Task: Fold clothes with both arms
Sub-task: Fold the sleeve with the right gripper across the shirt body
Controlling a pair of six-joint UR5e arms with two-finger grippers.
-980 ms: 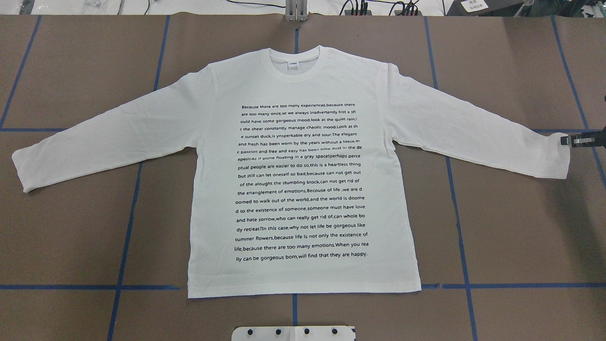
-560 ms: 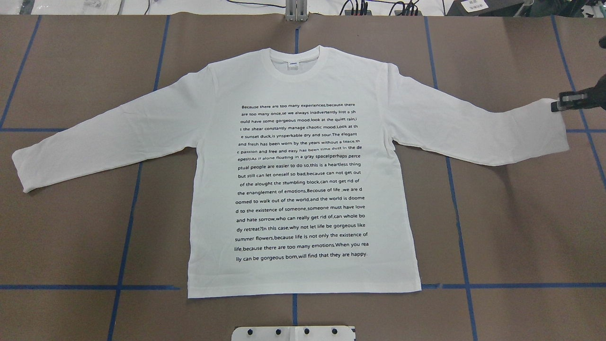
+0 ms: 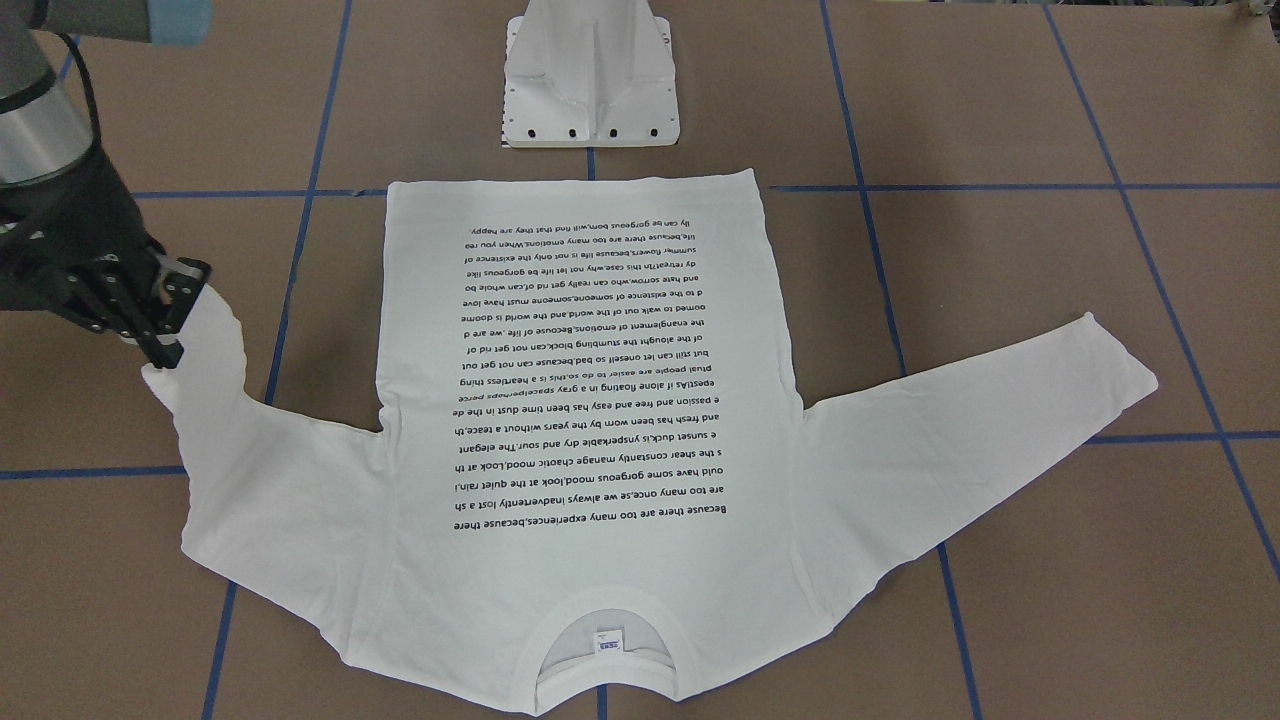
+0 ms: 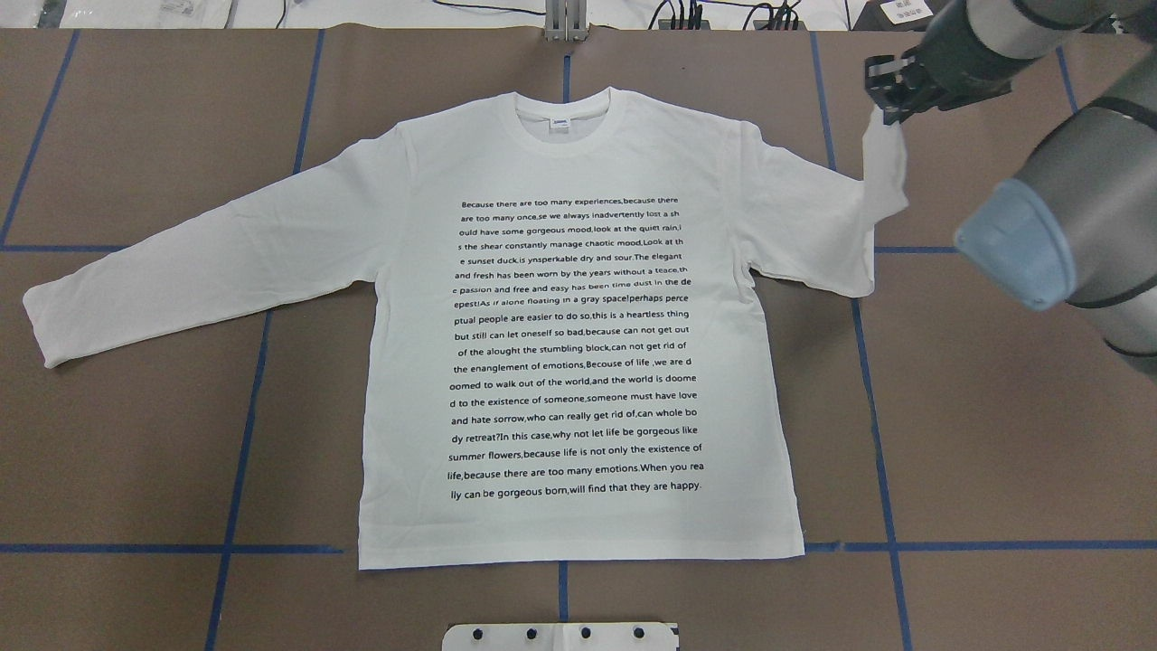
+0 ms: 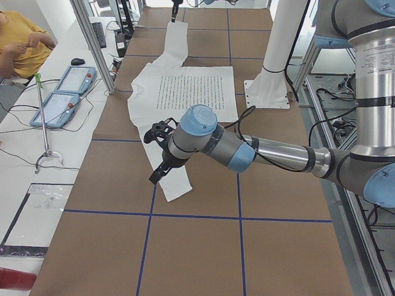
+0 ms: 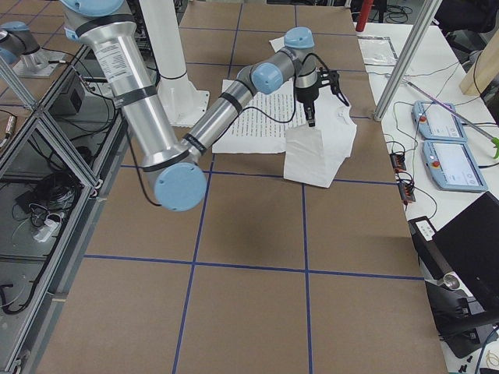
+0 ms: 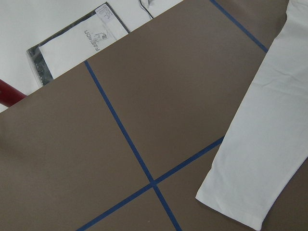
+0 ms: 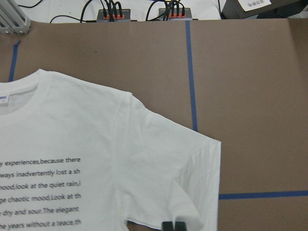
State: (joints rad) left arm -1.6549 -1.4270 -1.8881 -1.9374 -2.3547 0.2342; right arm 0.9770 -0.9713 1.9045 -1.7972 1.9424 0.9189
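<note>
The white long-sleeved T-shirt [image 4: 578, 344] lies flat, text side up, collar at the far edge. My right gripper [image 4: 890, 95] is shut on the cuff of the shirt's right sleeve [image 4: 881, 172] and holds it up in the air, so the sleeve bends back toward the shoulder. The front-facing view shows the same grip [image 3: 165, 320]. The other sleeve [image 4: 181, 262] lies stretched out flat. My left gripper [image 5: 157, 157] hovers over that sleeve's cuff [image 5: 176, 185], seen only in the exterior left view; I cannot tell its state.
The white pedestal [image 3: 590, 80] stands at the shirt's hem side. Blue tape lines [image 4: 239, 434] cross the brown table. Two teach pendants [image 5: 62, 92] and a seated person [image 5: 21, 43] are beyond the far edge. A plastic bag [image 7: 72, 43] lies off the table.
The right gripper has carried the sleeve cuff up, toward the far edge and inward toward the shoulder. The sleeve now bends at mid-length, and the right arm has come into the overhead view.
</note>
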